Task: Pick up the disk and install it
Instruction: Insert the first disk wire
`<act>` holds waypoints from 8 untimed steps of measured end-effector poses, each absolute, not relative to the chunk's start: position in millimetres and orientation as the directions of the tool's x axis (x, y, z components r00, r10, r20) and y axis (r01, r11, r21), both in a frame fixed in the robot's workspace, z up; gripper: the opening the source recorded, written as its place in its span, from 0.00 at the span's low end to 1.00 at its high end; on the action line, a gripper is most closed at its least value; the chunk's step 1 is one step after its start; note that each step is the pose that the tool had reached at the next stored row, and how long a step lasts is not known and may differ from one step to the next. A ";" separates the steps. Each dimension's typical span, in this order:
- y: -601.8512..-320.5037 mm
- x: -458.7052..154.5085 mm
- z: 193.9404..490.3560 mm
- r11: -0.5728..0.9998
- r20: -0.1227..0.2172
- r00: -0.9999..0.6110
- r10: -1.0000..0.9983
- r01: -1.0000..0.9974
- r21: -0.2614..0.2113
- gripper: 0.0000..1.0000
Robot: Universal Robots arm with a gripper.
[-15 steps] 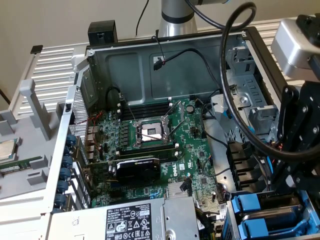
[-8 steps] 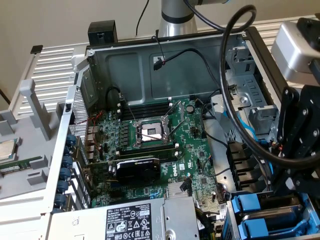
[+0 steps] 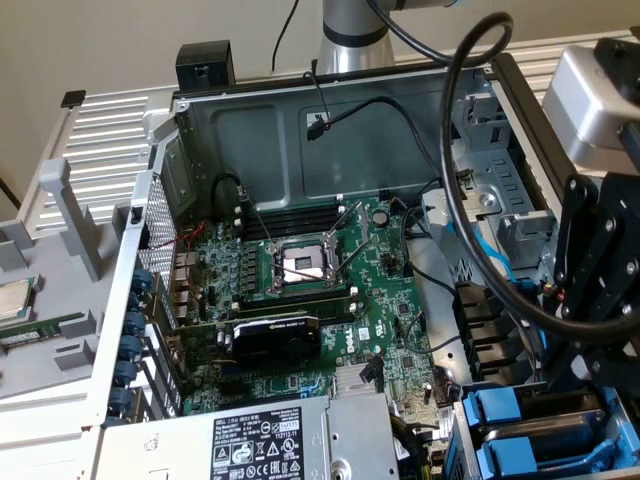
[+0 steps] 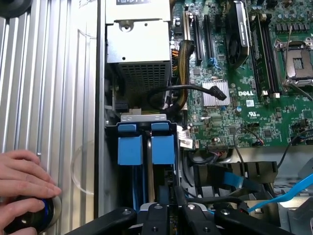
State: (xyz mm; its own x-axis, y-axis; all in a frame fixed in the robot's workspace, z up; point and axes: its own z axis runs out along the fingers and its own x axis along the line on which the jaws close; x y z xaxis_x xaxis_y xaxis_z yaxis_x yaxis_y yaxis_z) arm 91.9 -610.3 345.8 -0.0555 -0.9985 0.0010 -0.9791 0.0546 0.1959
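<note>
Two blue carrier frames stand side by side in the drive bay (image 4: pixel 143 117) of the open computer case. The disk (image 4: pixel 163 147), in the carrier nearer the motherboard, runs back toward my gripper (image 4: pixel 171 203). The black fingers (image 4: pixel 182 198) sit close together at its near end. I cannot tell whether they pinch it or only touch it. In the exterior view the gripper (image 3: pixel 585 365) hangs over the bay at the right, just above that carrier (image 3: pixel 497 408).
The grey power supply (image 4: pixel 138 44) lies beside the bay and the motherboard (image 4: pixel 244 88) beyond it. Black cables (image 3: pixel 470 200) loop around the arm and blue data cables (image 4: pixel 230 178) cross beside the bay. A person's hand (image 4: pixel 22 178) rests on a black knob on the ribbed panel.
</note>
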 end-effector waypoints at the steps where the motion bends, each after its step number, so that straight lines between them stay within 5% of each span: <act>1: -610.2 91.9 345.6 0.054 0.001 -0.054 -0.999 -0.980 0.194 0.16; 8: -609.5 91.8 345.3 0.052 0.001 -0.052 -0.999 -0.981 0.188 0.16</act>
